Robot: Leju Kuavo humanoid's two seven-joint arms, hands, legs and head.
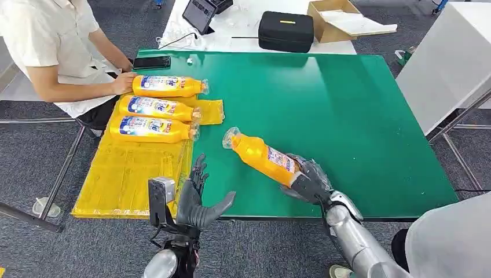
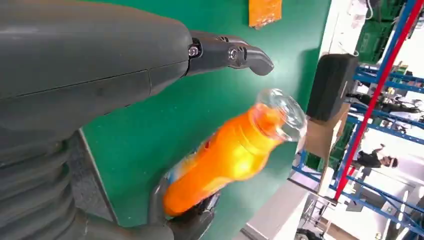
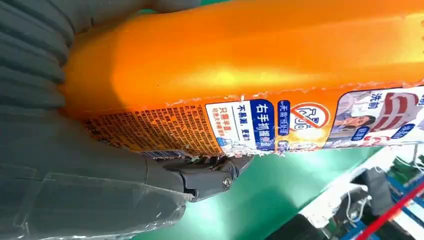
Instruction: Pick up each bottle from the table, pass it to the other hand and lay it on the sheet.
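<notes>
Fingers of the left hand are spread apart and raised, thumb out to the side, holding nothing; the hand hovers at the near edge of the green table, just beside the right border of the yellow sheet. Farther left and back, a person in a white shirt sits at the table's left side, with one hand touching the base of the farthest of three orange bottles. Those three bottles lie side by side on the sheet, caps pointing right, roughly parallel to one another. A dark phone rests on the table's far left corner. Right of the sheet, the fourth bottle is held tilted above the green surface, its clear cap pointing toward the sheet and the left hand, its base buried in the right hand. That right hand is wrapped around the bottle's lower body; in the right wrist view the fingers pass behind the bottle at the printed label's edge while the palm cups the orange side. In the left wrist view the same bottle shows beyond the open left thumb, apart from it. Behind the green table stands a white table carrying a black case and a cardboard box.
</notes>
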